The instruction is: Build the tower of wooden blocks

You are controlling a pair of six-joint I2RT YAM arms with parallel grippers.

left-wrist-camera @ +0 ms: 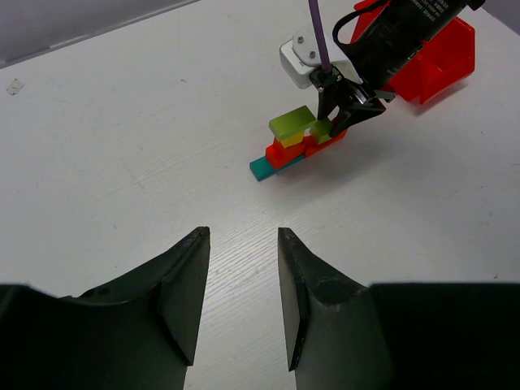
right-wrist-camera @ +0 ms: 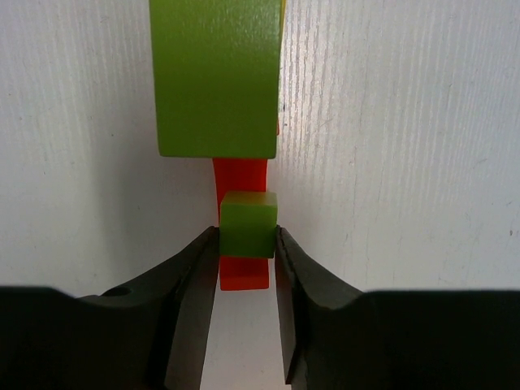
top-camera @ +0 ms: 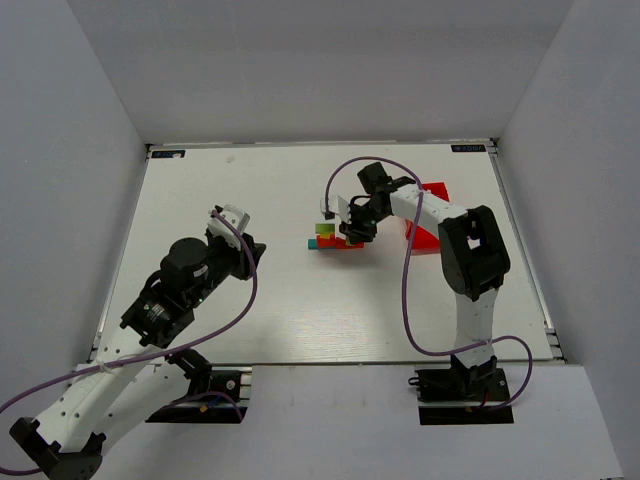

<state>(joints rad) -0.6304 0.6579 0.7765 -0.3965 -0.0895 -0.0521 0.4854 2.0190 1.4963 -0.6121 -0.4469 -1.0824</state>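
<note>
The right gripper [right-wrist-camera: 248, 244] is clamping a small green cube [right-wrist-camera: 248, 221] between both fingers, directly over the red block [right-wrist-camera: 241, 175] of the tower [top-camera: 334, 240]. The tower's long axis is following the teal bar [left-wrist-camera: 262, 168], and the larger green block [right-wrist-camera: 215, 77] is lying just ahead of the cube. The cube is possibly touching red already; contact is unclear. The left gripper [left-wrist-camera: 240, 301] is standing open, well apart, so the right arm is nearer.

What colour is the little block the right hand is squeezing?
Lime green. The little block in the right hand shows best in the right wrist view.
</note>
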